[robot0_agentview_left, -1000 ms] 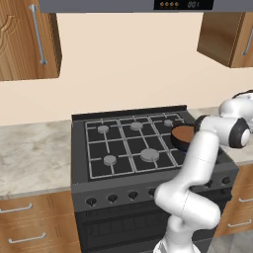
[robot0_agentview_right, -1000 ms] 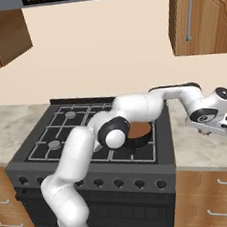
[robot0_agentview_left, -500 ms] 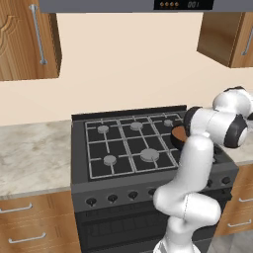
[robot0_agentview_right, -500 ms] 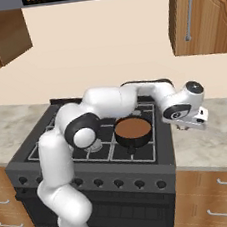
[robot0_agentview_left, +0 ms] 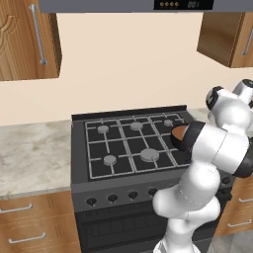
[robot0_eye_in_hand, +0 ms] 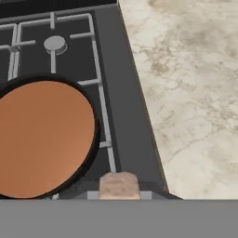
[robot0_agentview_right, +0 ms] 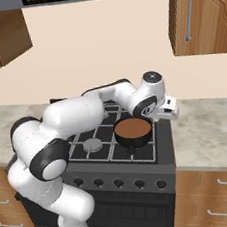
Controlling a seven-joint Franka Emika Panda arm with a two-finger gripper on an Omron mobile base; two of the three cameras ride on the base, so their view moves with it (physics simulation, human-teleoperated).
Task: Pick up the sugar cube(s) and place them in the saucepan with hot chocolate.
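1 sugar cube (robot0_eye_in_hand: pixel 119 184) beside saucepan (robot0_eye_in_hand: pixel 39 138)

A dark gas stove (robot0_agentview_left: pixel 128 148) with grey burner grates (robot0_agentview_left: pixel 123 141) sits between marbled countertops (robot0_agentview_left: pixel 32 158). Wooden cabinets (robot0_agentview_right: pixel 204 13) with metal handles hang above, flanking a range hood (robot0_agentview_left: pixel 148 5) with a lit display.

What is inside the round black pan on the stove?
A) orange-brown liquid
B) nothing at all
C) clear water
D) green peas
A: in the hand view the saucepan is filled to its dark rim with smooth orange-brown liquid, and the right base view shows the same brown surface as it sits on the stove.
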